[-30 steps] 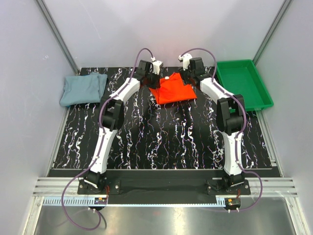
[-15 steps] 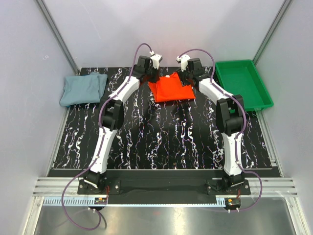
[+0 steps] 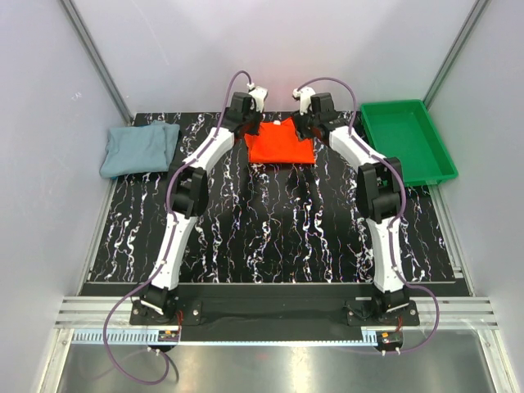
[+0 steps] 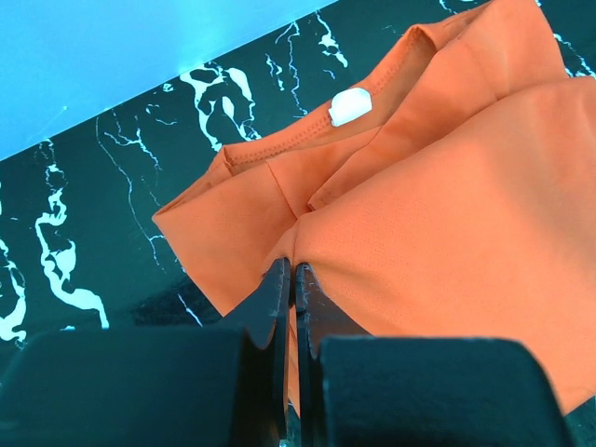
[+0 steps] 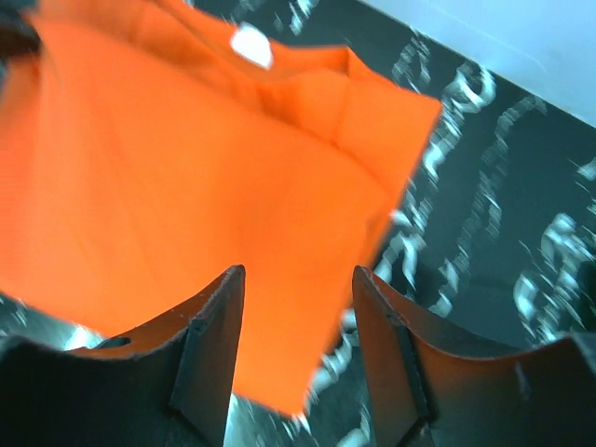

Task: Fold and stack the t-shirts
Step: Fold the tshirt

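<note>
Top external view: the orange-red t-shirt (image 3: pixel 281 145) lies folded into a compact, roughly square packet at the far middle of the black, white-veined table (image 3: pixel 270 221). Both arms reach out to its far corners, one on each side. The grey-blue t-shirt (image 3: pixel 139 149) lies well apart from it at the far left of the table as a loose folded bundle, with neither arm near it. The green tray (image 3: pixel 407 137) sits at the far right, just beside the right arm's forearm. From the left wrist, the left gripper (image 4: pixel 291 272) has its two dark fingers pressed together, with a thin sliver of orange cloth showing between them. It is pinching the edge of a folded upper layer of the orange-red t-shirt, near the neckline. The collar (image 4: pixel 307 140) and its small white label (image 4: pixel 350 108) lie just past the fingertips, close to the table's far edge. From the right wrist, which is somewhat blurred, the right gripper (image 5: pixel 298 275) hangs over the shirt's opposite side with its fingers spread apart. Orange cloth fills most of the gap between them, and neither finger visibly clamps it. The shirt's side edge runs down through the gap, with bare table beyond it.
</note>
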Controlling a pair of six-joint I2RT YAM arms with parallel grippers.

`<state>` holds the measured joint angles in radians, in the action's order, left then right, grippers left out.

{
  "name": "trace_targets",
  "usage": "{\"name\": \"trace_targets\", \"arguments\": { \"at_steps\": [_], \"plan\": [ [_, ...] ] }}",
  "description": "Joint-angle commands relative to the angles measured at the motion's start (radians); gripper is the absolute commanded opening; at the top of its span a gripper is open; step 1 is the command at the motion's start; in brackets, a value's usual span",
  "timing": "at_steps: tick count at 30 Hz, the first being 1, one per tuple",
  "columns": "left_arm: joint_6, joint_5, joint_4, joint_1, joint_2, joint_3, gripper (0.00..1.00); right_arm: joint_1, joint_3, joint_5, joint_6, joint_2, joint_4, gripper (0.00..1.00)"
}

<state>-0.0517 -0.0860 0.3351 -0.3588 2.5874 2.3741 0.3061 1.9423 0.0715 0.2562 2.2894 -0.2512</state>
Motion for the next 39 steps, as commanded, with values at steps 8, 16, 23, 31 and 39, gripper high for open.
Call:
{"name": "trace_targets", "arguments": {
  "at_steps": [8,16,23,31,39],
  "plan": [
    [-0.037,0.048,-0.047,-0.002,-0.019,-0.006,0.00,0.019,0.423,0.224,-0.204,0.272,-0.253,0.59],
    [-0.031,0.054,-0.030,-0.002,-0.039,-0.029,0.00,0.022,0.463,0.295,-0.285,0.346,-0.355,0.59],
    [-0.011,0.075,0.043,-0.003,-0.098,-0.107,0.48,0.024,0.327,0.321,-0.262,0.279,-0.401,0.59],
    [0.142,0.016,0.174,0.024,-0.303,-0.309,0.71,0.031,0.305,0.321,-0.230,0.243,-0.411,0.60],
    [0.311,-0.216,0.205,0.064,-0.360,-0.427,0.77,0.044,0.288,0.321,-0.222,0.217,-0.419,0.60]
  ]
}}
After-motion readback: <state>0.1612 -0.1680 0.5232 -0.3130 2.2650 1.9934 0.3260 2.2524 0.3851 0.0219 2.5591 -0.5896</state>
